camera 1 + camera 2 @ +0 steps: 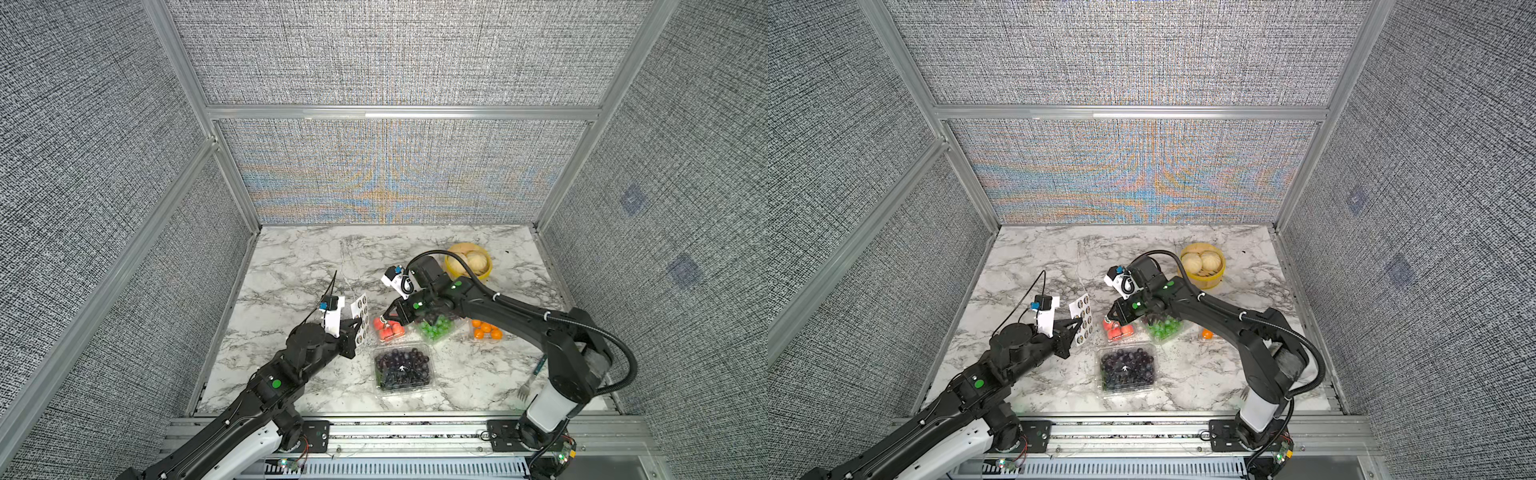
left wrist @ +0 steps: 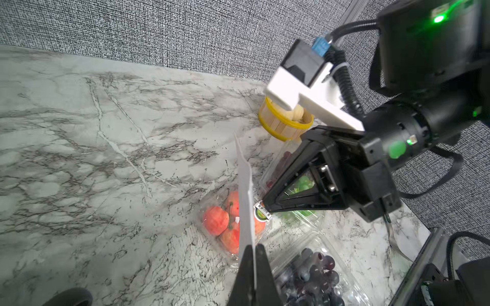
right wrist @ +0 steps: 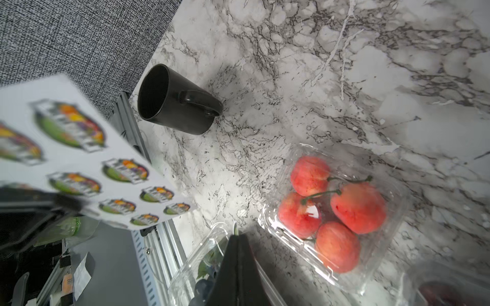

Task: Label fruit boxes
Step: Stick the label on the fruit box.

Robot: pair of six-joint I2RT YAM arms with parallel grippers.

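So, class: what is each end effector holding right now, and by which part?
The left end effector pinches the white sticker sheet by its lower edge. The right end effector pinches a single peeled sticker by its edge, above the red-fruit box.

Tabletop [image 1: 291, 257]: white marble, grey-black veining. Walls [image 1: 83, 166]: grey woven fabric. Red-fruit box [image 3: 336, 212]: clear, red-pink fruit, green stems. Grape box [image 1: 434, 328]: green and purple. Large grape box [image 1: 402, 368]: dark purple. Orange-fruit box [image 1: 486, 330]: orange. Steamer basket [image 1: 1202, 266]: yellow, pale buns. Sticker sheet [image 3: 87, 159]: white, green-orange labels. Mug [image 3: 175, 102]: black.
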